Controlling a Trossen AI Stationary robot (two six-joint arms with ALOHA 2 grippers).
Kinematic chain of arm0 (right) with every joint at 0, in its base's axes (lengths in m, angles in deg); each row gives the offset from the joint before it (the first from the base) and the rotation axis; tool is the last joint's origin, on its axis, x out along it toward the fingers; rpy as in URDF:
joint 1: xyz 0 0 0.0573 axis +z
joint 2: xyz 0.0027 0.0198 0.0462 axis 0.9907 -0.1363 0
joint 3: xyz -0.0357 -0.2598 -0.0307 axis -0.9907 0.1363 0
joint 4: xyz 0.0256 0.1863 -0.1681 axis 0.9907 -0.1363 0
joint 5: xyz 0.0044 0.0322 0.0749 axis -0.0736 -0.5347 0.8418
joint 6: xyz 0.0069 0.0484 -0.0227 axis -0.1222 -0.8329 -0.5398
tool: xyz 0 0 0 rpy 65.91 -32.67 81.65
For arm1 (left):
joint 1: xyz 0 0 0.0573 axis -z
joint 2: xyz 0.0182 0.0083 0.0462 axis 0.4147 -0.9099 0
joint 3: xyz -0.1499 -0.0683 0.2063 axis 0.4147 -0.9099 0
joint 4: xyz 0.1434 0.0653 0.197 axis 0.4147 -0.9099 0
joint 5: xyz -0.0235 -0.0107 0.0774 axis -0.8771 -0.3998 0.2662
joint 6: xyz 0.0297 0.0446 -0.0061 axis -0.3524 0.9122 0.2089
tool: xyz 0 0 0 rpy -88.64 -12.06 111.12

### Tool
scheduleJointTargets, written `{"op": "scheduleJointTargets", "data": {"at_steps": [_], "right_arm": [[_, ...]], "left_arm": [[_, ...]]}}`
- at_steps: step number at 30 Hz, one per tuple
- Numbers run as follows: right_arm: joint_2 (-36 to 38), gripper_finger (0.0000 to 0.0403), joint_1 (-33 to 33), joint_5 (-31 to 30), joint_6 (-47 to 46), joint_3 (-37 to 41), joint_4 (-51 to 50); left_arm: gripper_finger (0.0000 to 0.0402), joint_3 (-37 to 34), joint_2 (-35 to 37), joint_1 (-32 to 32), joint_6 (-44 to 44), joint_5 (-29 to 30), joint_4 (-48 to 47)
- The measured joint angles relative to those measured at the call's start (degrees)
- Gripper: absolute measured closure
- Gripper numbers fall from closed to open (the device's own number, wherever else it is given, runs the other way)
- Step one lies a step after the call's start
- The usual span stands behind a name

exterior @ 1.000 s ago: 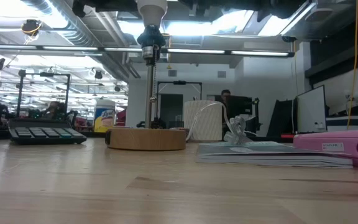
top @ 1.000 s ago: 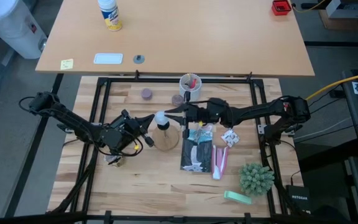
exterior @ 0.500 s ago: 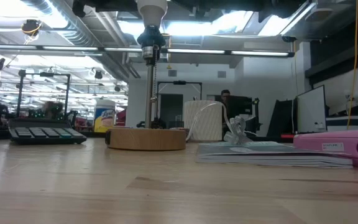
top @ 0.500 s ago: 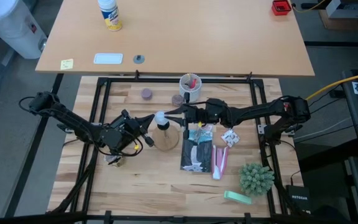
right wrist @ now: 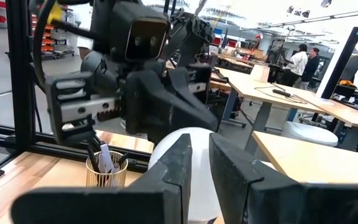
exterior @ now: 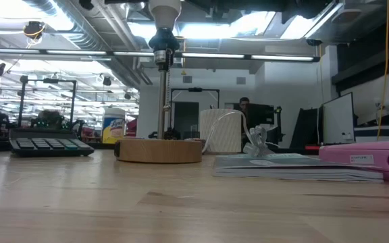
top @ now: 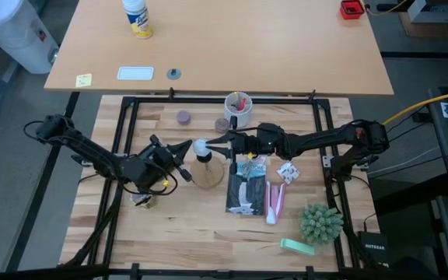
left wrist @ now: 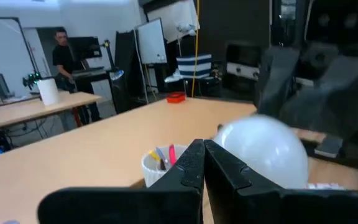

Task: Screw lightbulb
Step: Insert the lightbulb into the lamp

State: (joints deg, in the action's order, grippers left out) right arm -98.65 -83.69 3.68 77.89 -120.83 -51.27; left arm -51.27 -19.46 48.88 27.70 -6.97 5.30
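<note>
Bulb on the socket, both arms beside it

From above, the lightbulb (top: 200,146) sits atop the stand (top: 207,173) on the worktop (top: 177,225), the left gripper (top: 183,151) and right gripper (top: 214,140) flanking it. Low down, it (exterior: 165,12) crowns the post. The left wrist shows fingers (left wrist: 188,168) together beside the bulb (left wrist: 264,152); the right wrist shows fingers (right wrist: 178,163) slightly apart before it (right wrist: 194,171). Threading seems underway; next needs a grip and a twist.

Lightbulb (top: 200,146): 1. Wooden disc stand (top: 208,173): 1. White cup (top: 237,108): 1. Purple round pieces: 2, (top: 183,117) and (top: 222,124). Black booklet (top: 246,194): 1. Pink tool (top: 275,199): 1. Green plant (top: 320,223): 1. Green strip (top: 297,246): 1. Calculator (exterior: 49,146): 1.
</note>
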Motion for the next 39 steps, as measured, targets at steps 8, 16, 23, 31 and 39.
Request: {"op": "scheduleJointTargets", "data": {"at_steps": [8,16,23,31,39], "right_arm": [[0.0,0.0341,0.0,0.0,0.0,0.0,-0.1],[0.0,0.0341,0.0,0.0,0.0,0.1,-0.1],[-0.1,0.0341,0.0,0.0,0.0,0.1,-0.1],[-0.1,0.0341,0.0,2.4,-0.5,0.1,-0.2],[-0.1,0.0341,0.0,3.7,-0.5,0.1,-1.0]], "left_arm": [[0.0400,0.0,0.0,3.0,5.2,-0.1,4.9],[0.0400,0.0,0.0,5.6,0.2,-10.4,1.6],[0.0400,0.0,0.0,5.1,-7.2,-11.8,-5.0],[0.0400,0.0,0.0,2.4,-8.8,-11.1,-6.9],[0.0400,0.0,0.0,2.3,-7.5,-6.3,-7.1]]}}
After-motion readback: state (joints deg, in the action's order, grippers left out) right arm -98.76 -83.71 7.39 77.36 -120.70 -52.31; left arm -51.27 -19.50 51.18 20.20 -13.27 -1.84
